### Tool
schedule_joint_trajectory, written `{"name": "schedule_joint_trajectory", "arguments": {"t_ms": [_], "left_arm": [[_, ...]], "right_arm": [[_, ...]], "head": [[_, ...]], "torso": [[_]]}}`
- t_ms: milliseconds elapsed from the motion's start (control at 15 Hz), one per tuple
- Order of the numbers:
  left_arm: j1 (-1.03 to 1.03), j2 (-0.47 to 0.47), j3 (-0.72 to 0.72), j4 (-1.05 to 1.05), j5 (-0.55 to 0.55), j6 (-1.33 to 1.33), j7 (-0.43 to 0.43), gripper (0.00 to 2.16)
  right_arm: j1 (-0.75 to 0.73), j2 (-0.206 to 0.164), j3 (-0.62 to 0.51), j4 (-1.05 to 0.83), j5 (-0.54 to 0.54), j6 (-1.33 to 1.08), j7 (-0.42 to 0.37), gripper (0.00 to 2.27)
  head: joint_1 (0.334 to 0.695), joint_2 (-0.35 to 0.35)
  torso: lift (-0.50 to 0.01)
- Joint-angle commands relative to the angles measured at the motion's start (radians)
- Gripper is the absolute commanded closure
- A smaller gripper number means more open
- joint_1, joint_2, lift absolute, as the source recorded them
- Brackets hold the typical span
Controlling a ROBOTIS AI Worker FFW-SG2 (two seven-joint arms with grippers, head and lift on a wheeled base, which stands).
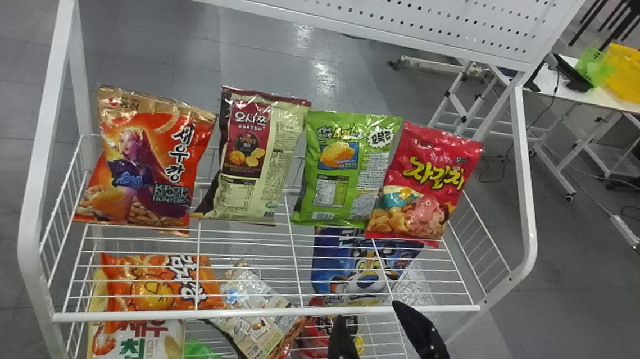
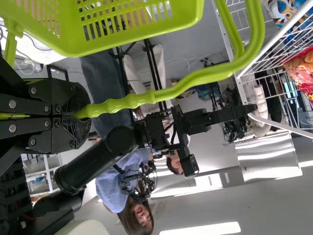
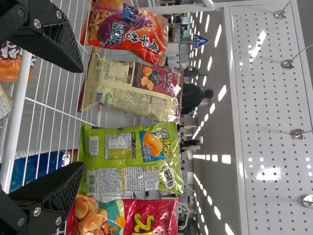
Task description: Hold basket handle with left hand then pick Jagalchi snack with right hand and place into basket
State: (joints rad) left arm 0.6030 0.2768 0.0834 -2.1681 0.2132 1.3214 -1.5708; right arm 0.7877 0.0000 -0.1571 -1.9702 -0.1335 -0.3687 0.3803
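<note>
In the head view my right gripper (image 1: 370, 341) is at the bottom edge with its two fingers apart, below and in front of the shelf's right half. The red Jagalchi bag (image 1: 425, 184) stands upright at the right end of the upper shelf's row. In the right wrist view my right gripper (image 3: 73, 117) is open with nothing between its fingertips, and the Jagalchi bag (image 3: 142, 218) lies past one finger, next to the green bag. In the left wrist view my left gripper (image 2: 80, 115) is shut on the handle (image 2: 195, 78) of the green basket (image 2: 122, 29).
A green bag (image 1: 349, 170), a cream bag (image 1: 259, 158) and an orange bag (image 1: 146, 162) share the upper wire shelf (image 1: 265, 314) with the Jagalchi. Several snack bags lie on the lower level. A perforated white panel (image 1: 332, 6) rises behind.
</note>
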Motion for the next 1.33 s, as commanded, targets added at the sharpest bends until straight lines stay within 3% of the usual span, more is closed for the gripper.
{"name": "schedule_joint_trajectory", "arguments": {"t_ms": [0, 600, 1267], "left_arm": [[0.001, -0.005, -0.002, 0.001, -0.003, 0.000, -0.010, 2.15], [0.001, -0.024, -0.005, 0.025, -0.017, 0.006, -0.010, 2.15], [-0.026, -0.028, 0.001, 0.059, -0.015, 0.009, -0.010, 2.15]], "right_arm": [[-0.002, 0.001, -0.002, 0.004, 0.000, -0.003, 0.000, 0.15], [-0.036, 0.001, -0.021, 0.027, -0.018, 0.012, 0.005, 0.15], [-0.281, 0.001, -0.240, 0.001, -0.094, 0.414, 0.054, 0.15]], "head": [[0.695, -0.350], [0.695, -0.350], [0.695, -0.350]], "torso": [[-0.008], [-0.008], [-0.008]]}}
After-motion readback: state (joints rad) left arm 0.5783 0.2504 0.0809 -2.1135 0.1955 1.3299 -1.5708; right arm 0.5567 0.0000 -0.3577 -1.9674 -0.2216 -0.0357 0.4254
